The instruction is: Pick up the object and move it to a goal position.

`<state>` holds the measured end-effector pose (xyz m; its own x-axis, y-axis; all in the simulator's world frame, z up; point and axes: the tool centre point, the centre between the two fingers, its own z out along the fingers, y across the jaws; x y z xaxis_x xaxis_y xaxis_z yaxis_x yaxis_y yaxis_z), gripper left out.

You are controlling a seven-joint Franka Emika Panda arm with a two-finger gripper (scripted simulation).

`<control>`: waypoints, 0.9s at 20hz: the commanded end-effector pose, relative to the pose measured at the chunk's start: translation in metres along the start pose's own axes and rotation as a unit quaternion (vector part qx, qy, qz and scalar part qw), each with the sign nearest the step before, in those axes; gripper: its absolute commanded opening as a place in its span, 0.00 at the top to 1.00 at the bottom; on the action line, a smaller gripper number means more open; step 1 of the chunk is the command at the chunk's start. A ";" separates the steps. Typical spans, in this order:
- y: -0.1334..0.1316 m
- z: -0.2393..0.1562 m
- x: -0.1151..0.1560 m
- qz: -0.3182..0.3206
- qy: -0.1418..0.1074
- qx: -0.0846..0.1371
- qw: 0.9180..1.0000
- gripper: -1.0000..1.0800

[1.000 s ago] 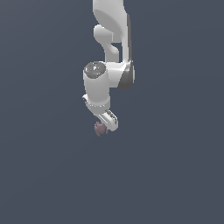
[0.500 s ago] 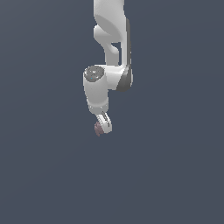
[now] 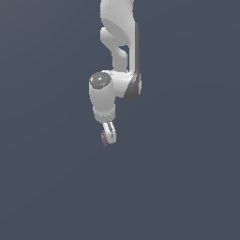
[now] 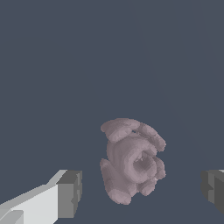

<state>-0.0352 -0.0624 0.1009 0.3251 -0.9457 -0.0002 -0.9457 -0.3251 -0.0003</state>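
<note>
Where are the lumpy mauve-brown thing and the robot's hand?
lumpy mauve-brown thing (image 4: 131, 165), wrist view, on its rounded middle.
hand (image 4: 142, 192), wrist view, midway between the two grey fingertips.
white robot arm (image 3: 105, 96), exterior view, on its lower segment.

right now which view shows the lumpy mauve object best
The wrist view. There the object fills much of the frame, its lobes and hollow centre plain, sitting between the open gripper's fingers with clear gaps on both sides. In the exterior view the object is only a small mauve sliver beside the gripper, mostly hidden.
</note>
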 end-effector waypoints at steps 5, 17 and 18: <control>0.000 0.002 0.000 0.004 0.000 0.000 1.000 0.04; 0.001 0.048 0.000 0.006 0.000 0.000 1.000 0.04; 0.001 0.050 0.000 0.006 0.000 0.000 1.000 0.04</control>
<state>-0.0370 -0.0628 0.0545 0.3130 -0.9498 -0.0003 -0.9498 -0.3130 0.0016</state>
